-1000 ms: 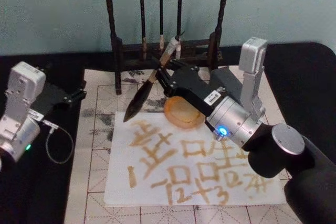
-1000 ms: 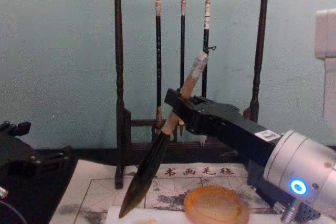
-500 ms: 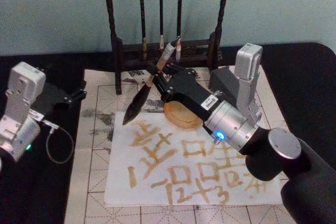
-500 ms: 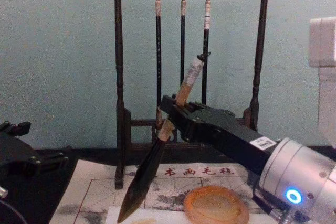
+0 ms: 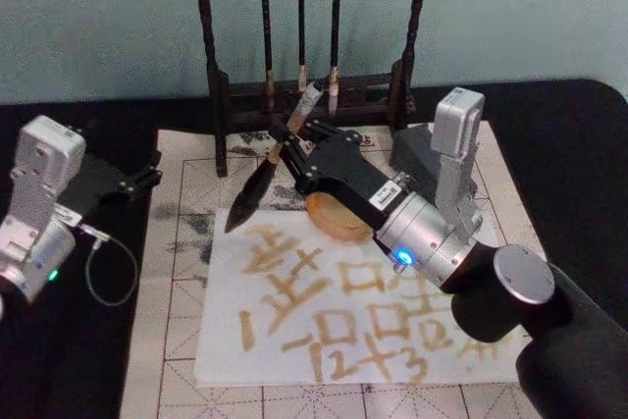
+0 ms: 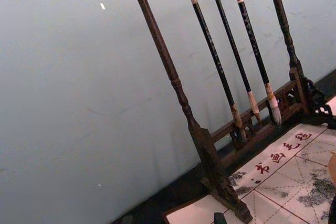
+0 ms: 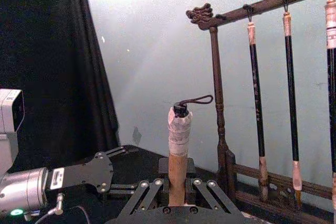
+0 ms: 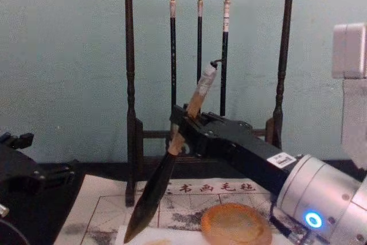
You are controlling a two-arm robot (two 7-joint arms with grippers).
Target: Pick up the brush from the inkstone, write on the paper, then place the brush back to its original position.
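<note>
1. Four red characters are printed on the mat (image 8: 114,210) in front of the rack (image 8: 129,84). In the chest view they look like 书画毛毡.
2. Tan brushstrokes cover much of the paper (image 5: 221,282). Some near its front edge look like digits and a plus sign, but I cannot read them for sure.
3. A small white label sits on the body of my right pincer (image 5: 292,136). Its print is too small to read.
4. My right arm reaches from the lower right, forward and leftward across the paper, with a blue ring lit at the wrist.
5. That pincer is clamped narrow on the bamboo handle of the brush (image 5: 257,179), just above the black ferrule.
6. The brush is tilted, its whitish cap toward the rack and its dark tuft pointing down to my left. The tip is near the paper's far left corner, and I cannot tell whether it touches.
7. The inkstone (image 5: 329,221) lies at the paper's far edge, partly under my right pincer's body.
8. My left pincer (image 5: 147,176) is held still above the black bench at the left with its fingers apart, well away from the paper.
</note>
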